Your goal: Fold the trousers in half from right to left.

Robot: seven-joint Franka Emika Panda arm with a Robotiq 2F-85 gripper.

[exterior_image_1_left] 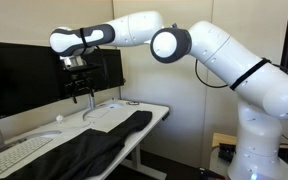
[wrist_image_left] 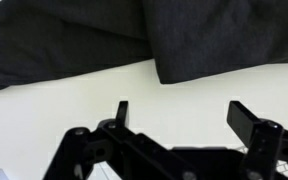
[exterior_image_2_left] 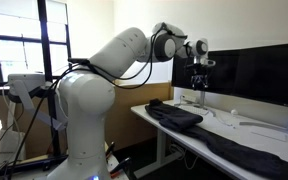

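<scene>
One gripper, jaws spread and empty, hangs over the desk beside one pair of black trousers.

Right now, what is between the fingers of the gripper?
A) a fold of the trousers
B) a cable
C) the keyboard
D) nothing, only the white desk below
D: in the wrist view the gripper is open, only the bare white desk shows between its fingers, and the trousers lie apart from it, untouched.
</scene>
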